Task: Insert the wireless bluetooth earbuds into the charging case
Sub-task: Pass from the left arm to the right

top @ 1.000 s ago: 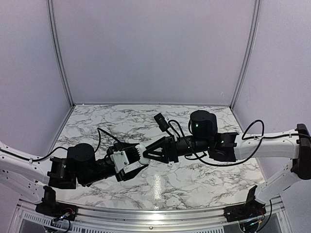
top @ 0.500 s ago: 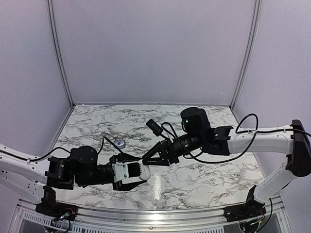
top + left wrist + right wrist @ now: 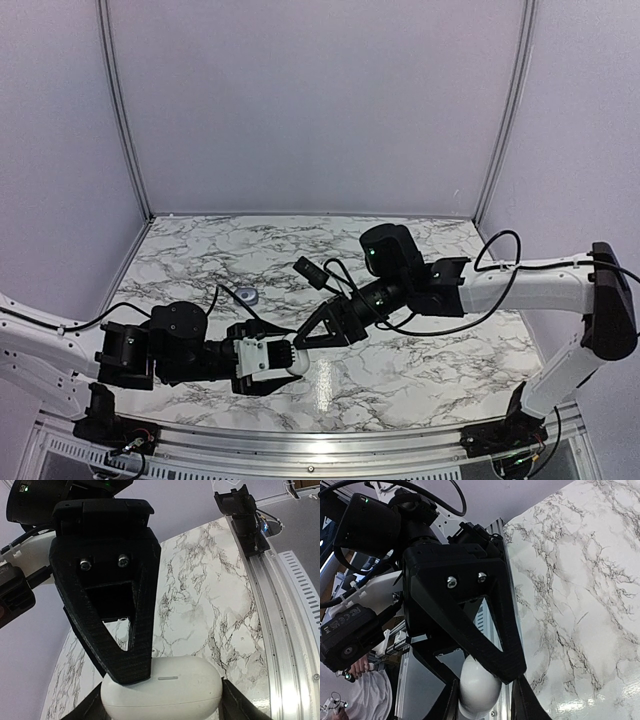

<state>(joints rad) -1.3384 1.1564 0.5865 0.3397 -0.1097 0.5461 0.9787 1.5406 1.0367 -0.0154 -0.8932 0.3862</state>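
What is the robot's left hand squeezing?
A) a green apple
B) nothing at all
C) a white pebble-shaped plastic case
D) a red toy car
C: in the left wrist view, the left hand is clamped on both sides of the white pebble-shaped plastic case.

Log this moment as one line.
left fingers: holding white charging case | right fingers: at same case, grip unclear | small grey object: on table

overhead, wrist close-ups sharing case [image 3: 165,687]
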